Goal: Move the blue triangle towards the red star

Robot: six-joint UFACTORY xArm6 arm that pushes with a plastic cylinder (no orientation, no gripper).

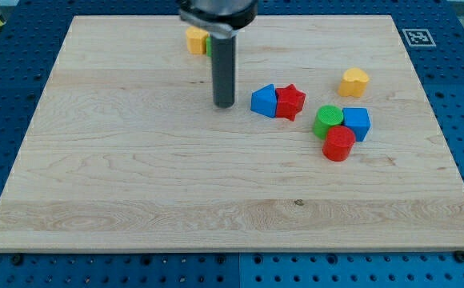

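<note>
The blue triangle (263,101) lies on the wooden board just right of centre, touching the red star (290,102) on its right side. My tip (225,105) rests on the board a short way to the left of the blue triangle, with a small gap between them. The dark rod rises straight up from the tip to the view's top.
A green cylinder (328,121), a blue cube (357,123) and a red cylinder (338,143) cluster to the right. A yellow heart-like block (354,82) lies above them. A yellow block (196,40) and a green block (209,45) sit behind the rod at the top.
</note>
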